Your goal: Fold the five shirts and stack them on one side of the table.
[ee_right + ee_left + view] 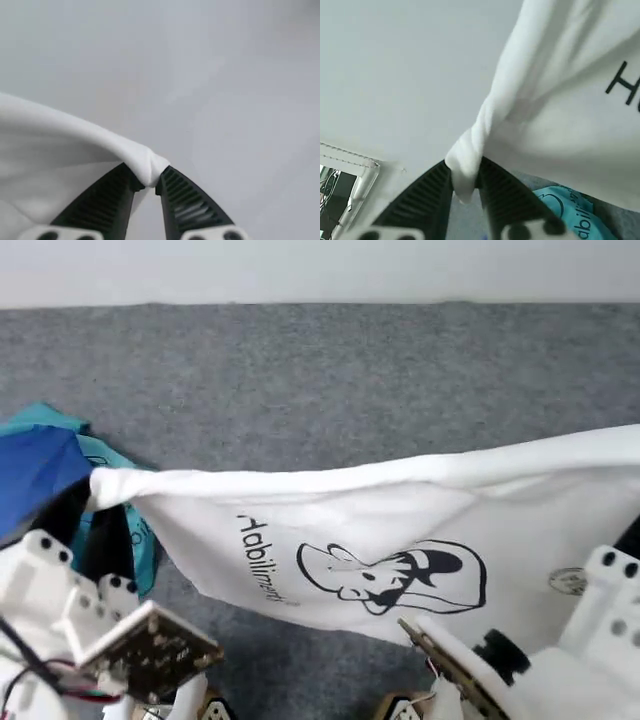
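Note:
A white shirt with a black printed figure hangs spread above the grey table, held up by its two upper corners. My left gripper is shut on a bunched corner of the white shirt; that corner is at the left end in the high view. My right gripper is shut on the other corner of the white shirt, which runs off the right edge of the high view. At the left edge lie a blue shirt and a teal shirt, partly hidden behind the left arm.
Grey carpet-like table surface stretches behind the hanging shirt up to a pale wall. The right arm's white body fills the lower right corner of the high view. A bare circuit board sits on the left arm.

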Robot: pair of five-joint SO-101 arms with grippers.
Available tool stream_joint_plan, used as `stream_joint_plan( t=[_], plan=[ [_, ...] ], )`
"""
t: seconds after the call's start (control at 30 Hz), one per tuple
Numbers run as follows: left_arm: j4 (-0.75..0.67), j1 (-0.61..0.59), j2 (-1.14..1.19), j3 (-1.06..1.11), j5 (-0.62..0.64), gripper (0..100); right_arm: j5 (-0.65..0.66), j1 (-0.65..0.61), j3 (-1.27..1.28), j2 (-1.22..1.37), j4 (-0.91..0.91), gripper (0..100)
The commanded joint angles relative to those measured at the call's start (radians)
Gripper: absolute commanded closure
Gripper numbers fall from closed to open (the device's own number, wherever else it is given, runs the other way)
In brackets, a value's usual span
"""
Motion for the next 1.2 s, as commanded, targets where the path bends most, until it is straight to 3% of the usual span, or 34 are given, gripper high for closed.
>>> stream_joint_plan(
  t=[0.0,0.3,0.53,0.77,0.93,1.17],
  plan=[
    [0.018,-0.035,-0.008,-0.013,-0.008,99,0.028,0.010,-0.018,-0.002,-0.024,98.8],
    [0.021,-0.086,-0.008,-0.130,-0.008,99,0.068,0.010,-0.014,-0.044,0.062,98.8],
    [-0.015,-0.077,0.002,0.159,-0.012,99,0.060,0.007,0.149,-0.005,0.059,98.8],
    [-0.388,-0.083,0.003,0.585,-0.012,99,0.126,-0.108,0.543,0.067,-0.087,98.8],
    [-0.687,-0.077,0.032,0.846,-0.012,99,0.127,-0.188,0.816,0.096,-0.320,98.8],
    [-0.957,-0.061,0.299,0.889,-0.009,99,0.127,-0.277,1.046,0.165,-0.653,98.8]
  ],
)
